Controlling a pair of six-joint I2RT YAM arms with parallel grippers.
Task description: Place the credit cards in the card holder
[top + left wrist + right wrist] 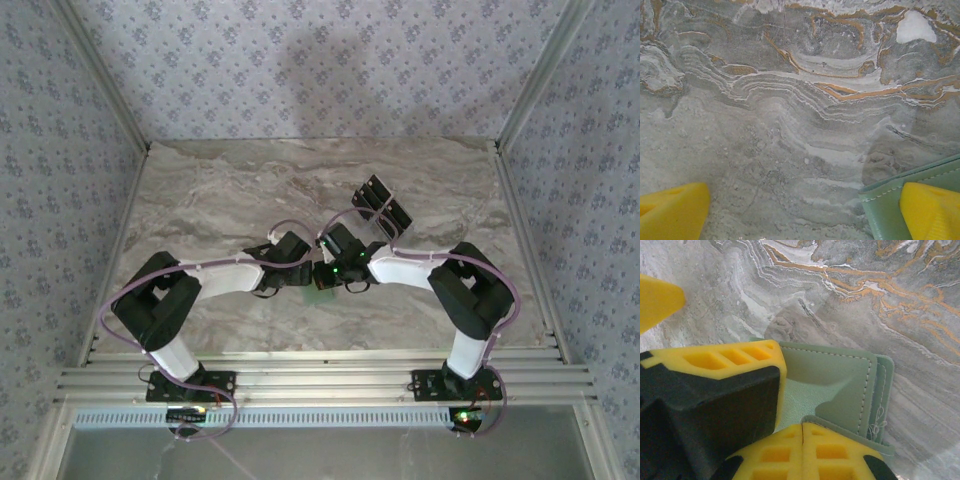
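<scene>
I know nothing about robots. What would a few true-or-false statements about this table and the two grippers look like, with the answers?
1. The black cards are tucked inside the wallet. False: the cards lie on the table, beyond the grippers and apart from the wallet.
2. The left gripper is wide open. True.
3. The right gripper is wide open too. False: its yellow fingers are closed together, right at the wallet's raised flap.
4. The wallet is pale green with stitched edges. True.
5. One finger of the left gripper sits over a corner of the wallet. True, as the left wrist view shows.
</scene>
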